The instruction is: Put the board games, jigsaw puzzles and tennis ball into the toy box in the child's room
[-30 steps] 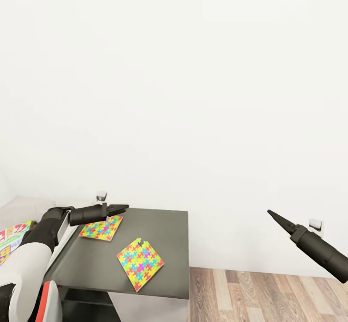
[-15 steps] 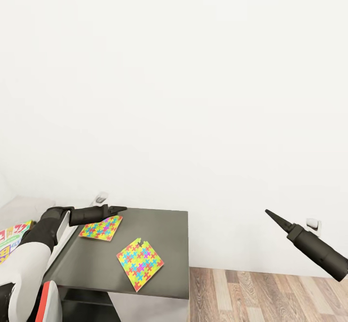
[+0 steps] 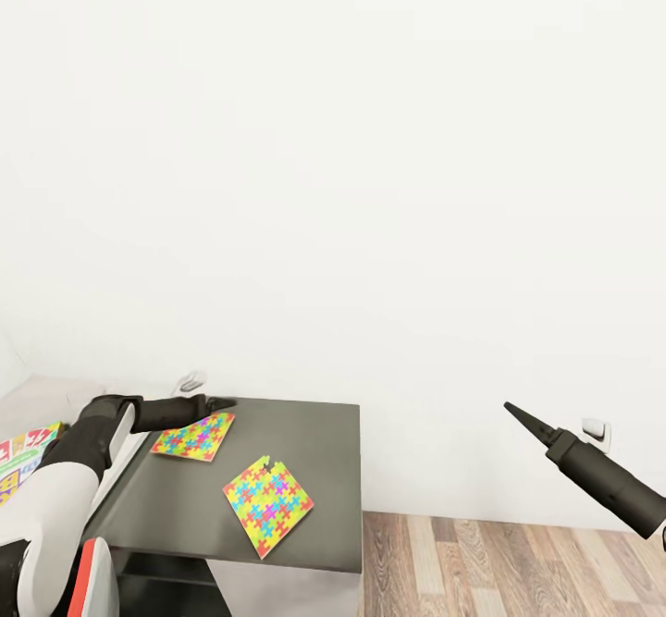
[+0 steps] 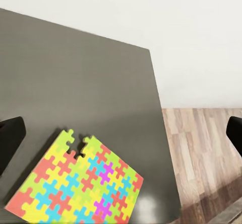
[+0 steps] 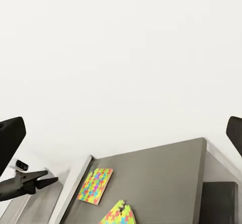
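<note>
I am hovering the left gripper (image 3: 222,404), fingers spread wide and empty, just above a jigsaw puzzle (image 3: 193,437) lying on the tabletop (image 3: 314,469); right gripper (image 3: 511,410) state unclear.

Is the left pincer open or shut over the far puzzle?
Open: in the left wrist view its fingertips sit wide apart, puzzle lying flat between, untouched.

My left arm (image 3: 69,469): white shell, black elbow joint, dark grey tapered forearm. Red stripe on white trunk panel (image 3: 92,580). My right arm (image 3: 606,483): dark grey cylinder, black ring, slim black pointed fingers (image 3: 523,418).
</note>
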Controlling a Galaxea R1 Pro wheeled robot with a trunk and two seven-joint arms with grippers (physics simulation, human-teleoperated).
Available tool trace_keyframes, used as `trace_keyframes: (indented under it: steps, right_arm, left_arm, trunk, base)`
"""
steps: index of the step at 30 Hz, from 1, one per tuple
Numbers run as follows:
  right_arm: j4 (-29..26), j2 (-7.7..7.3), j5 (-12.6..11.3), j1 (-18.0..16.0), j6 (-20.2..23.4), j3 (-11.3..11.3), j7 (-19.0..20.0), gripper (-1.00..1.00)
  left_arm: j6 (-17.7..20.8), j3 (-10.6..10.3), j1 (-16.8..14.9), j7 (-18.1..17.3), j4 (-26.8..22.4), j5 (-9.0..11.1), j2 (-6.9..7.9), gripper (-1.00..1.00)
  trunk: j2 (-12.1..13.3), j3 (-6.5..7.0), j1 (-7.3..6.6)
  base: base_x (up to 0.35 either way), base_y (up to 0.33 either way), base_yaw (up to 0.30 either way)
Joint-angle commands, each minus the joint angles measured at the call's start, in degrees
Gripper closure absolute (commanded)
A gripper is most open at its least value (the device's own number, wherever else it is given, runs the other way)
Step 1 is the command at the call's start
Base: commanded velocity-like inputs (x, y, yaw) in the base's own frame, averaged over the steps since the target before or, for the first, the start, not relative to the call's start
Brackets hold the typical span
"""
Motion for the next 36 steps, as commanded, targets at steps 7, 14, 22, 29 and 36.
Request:
trace_keyframes:
  steps: [7,14,22,29,36]
  right_arm:
    - [0.61,0.05,-0.31,-0.13,2.46,0.42,-1.19,-1.0]
    - [4.18,-0.02,-0.68,-0.81,2.82,2.01,-7.69,-1.0]
    - [4.79,-0.07,-0.47,-1.56,3.0,2.26,-8.86,-1.0]
    - [4.89,-0.05,-0.37,-1.64,3.0,2.27,-8.92,-1.0]
    - [4.96,-0.01,-0.36,-1.64,3.01,2.27,-8.93,-1.0]
  left_arm:
    - [0.36,0.29,-0.18,7.77,0.07,-0.44,-0.34,-1.0]
    - [0.36,0.27,-0.27,16.48,0.35,-0.17,-1.5,-1.0]
    - [0.34,0.27,-0.28,21.94,0.61,-0.4,-3.18,-1.0]
    - [0.43,0.19,-0.28,21.85,0.94,-0.44,-3.43,-1.0]
    - [0.91,0.07,-0.35,21.64,3.14,-0.56,-4.44,-1.0]
  trunk:
    - [-0.14,-0.65,0.04]
    - [-0.14,-1.29,0.04]
    - [-0.14,-2.03,0.04]
    - [-0.14,-2.68,0.04]
    - [-0.14,-3.32,0.04]
  base:
    - [0.0,0.0,0.018]
    - [0.0,0.0,0.002]
    - [0.0,0.0,0.0]
    - [0.0,0.0,0.0]
    - [0.0,0.0,0.0]
